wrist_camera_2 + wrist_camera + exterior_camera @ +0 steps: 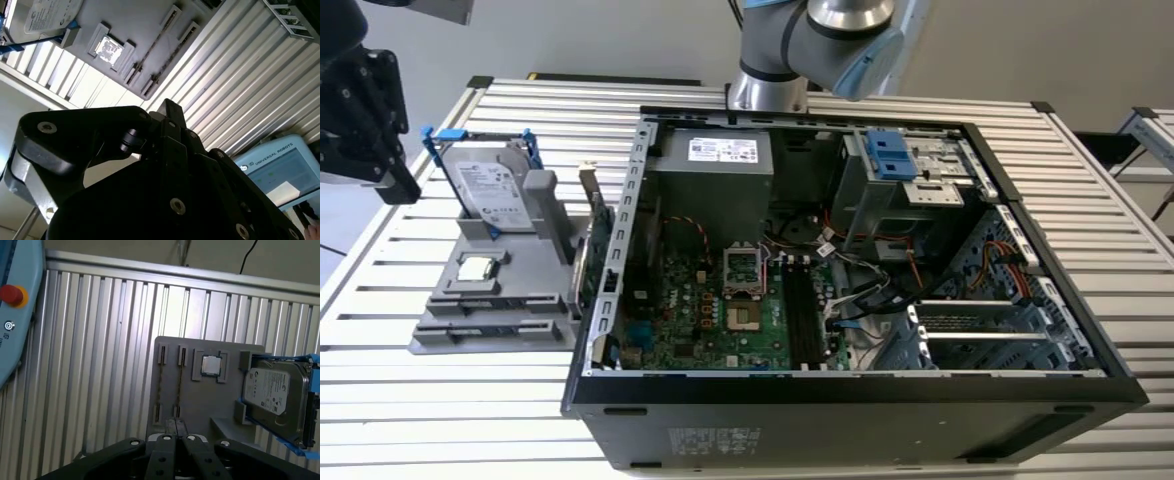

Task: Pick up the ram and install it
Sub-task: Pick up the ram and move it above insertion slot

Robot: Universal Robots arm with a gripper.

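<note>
Jaws pressed together, empty; gripper (pixel 176 424) hangs near the gray holder (pixel 210 400) carrying the ram (pixel 179 385).

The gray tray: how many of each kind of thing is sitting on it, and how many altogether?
Hard drive: 1
Square processor chip: 1
Ram sticks standing on edge in their grooves: 2
Expansion card: 1
Total: 5

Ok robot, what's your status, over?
Gripper shut, empty, near the gray holder. Ram on edge in its slot, untouched. Hard drive stands aside.
</note>
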